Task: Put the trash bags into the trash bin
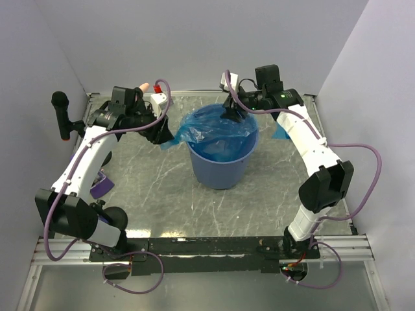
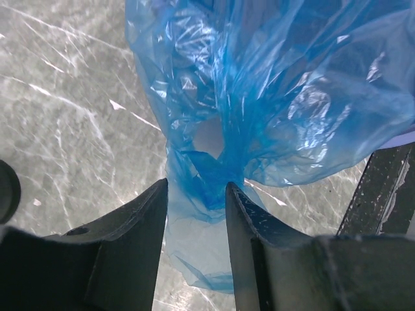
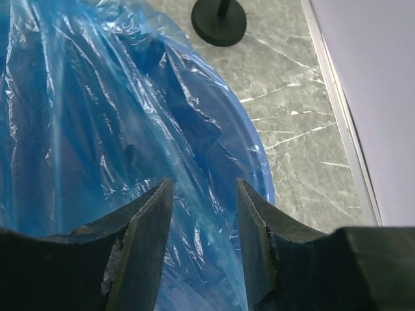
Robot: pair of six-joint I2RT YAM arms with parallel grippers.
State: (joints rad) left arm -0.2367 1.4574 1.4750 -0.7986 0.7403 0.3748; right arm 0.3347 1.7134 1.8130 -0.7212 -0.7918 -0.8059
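Though loose, trash bag (image 1: 217, 133) in bin (image 1: 220, 173)

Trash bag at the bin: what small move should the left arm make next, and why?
Probably shift the left fingers toward the trash bin, over its rim: a bunched corner of the trash bag sits between them outside the bin, the rest inside.

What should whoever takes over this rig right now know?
Left gripper: jaws astride a bunched corner of the trash bag, which hangs outside the left rim of the trash bin; grip unclear.
Right gripper: open at the far rim, film below.
Done: bag mostly inside the bin, mid-table.
To do: tuck the corner in; check the small blue piece under the right arm, possibly another bag.
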